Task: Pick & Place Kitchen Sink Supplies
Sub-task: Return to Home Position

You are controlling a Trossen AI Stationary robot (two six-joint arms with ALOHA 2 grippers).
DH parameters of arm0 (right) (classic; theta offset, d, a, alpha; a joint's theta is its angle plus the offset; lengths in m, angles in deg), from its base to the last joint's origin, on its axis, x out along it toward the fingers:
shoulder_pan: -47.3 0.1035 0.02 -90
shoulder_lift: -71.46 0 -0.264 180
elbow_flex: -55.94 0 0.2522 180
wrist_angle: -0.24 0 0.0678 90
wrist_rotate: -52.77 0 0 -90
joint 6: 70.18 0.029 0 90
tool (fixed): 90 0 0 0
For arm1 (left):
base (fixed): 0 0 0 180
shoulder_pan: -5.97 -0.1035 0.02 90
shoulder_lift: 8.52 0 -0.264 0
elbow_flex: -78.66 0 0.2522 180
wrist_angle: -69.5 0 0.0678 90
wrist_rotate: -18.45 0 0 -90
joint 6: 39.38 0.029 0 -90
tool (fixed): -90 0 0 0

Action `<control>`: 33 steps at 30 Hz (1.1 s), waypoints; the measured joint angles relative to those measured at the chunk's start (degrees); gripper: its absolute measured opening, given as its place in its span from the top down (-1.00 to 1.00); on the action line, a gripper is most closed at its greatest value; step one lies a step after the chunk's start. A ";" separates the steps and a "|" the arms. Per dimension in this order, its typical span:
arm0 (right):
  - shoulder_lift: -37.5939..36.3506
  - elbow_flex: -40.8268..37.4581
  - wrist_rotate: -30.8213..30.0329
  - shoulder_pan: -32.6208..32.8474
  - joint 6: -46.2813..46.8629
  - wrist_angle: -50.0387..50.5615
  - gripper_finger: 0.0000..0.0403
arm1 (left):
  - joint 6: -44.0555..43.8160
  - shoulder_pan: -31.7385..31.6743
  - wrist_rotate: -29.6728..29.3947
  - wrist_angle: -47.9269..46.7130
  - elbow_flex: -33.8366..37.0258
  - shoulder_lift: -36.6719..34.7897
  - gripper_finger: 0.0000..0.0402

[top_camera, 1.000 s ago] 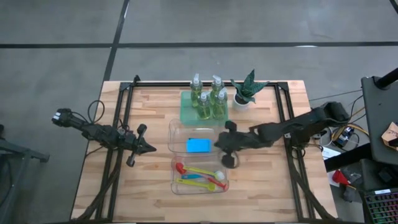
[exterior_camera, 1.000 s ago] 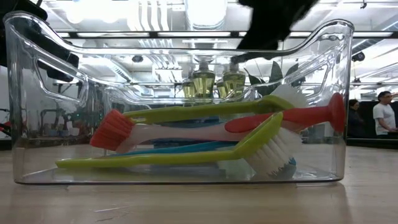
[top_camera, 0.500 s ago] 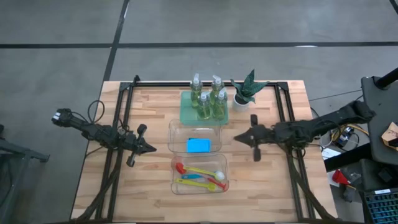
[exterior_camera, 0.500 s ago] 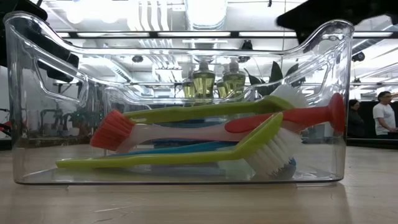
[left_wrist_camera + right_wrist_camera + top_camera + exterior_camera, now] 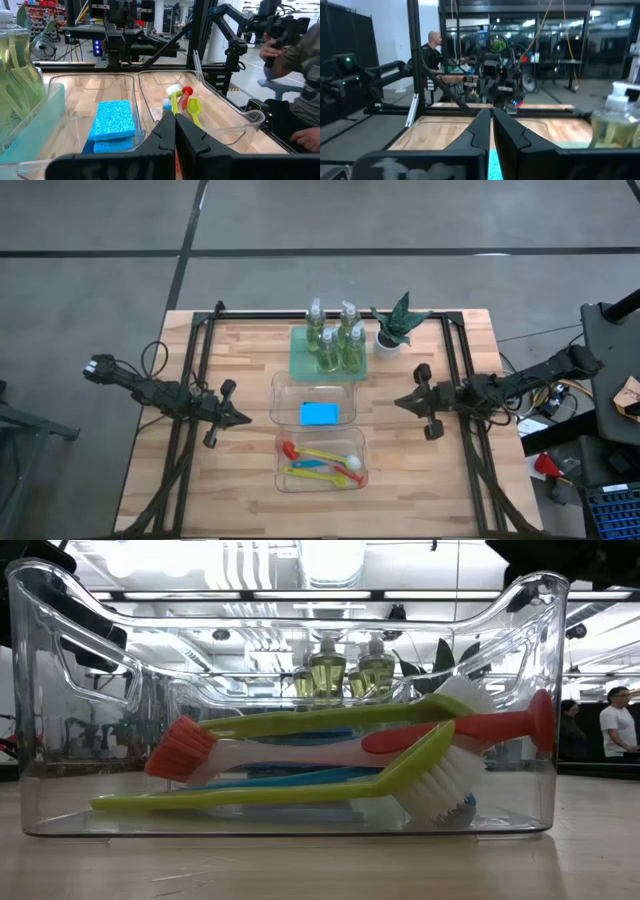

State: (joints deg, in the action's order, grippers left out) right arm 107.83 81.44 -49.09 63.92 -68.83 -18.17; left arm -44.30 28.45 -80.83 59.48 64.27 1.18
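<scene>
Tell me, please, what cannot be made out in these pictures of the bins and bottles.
High view: the blue sponge hides whether another lies beneath it in the upper clear bin.
Low view: only the tops of four pump bottles show; the lower clear bin and its brushes hide the rest.
Low view: the blue brush is mostly buried under green brushes.
Right wrist view: one pump bottle is blurred and cut by the edge.

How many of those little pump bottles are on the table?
4 pump bottles, all on the green tray beside the potted plant: two at its far side, two nearer the clear bins.
</scene>
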 joint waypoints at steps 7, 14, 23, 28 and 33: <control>-3.11 -1.92 0.33 -0.02 -4.53 1.93 0.91 | 0.01 0.01 0.00 0.01 0.00 0.00 0.99; -5.11 -6.58 0.38 -0.02 -3.17 1.85 0.91 | -0.01 0.00 0.00 0.01 0.00 0.00 0.99; -11.23 -11.23 5.93 0.00 4.27 11.99 0.91 | -0.01 0.00 0.00 0.02 0.00 -0.01 0.99; -13.69 -11.23 -0.05 -0.13 11.01 14.47 0.91 | 0.01 0.02 0.00 0.02 0.00 -0.02 0.99; -13.76 -11.23 -6.21 -0.17 10.33 14.84 0.91 | 0.01 0.00 0.00 0.02 0.00 0.00 0.99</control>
State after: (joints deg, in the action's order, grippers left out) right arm 94.07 70.21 -55.30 63.75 -58.50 -3.34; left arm -44.29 28.45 -80.83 59.50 64.27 1.17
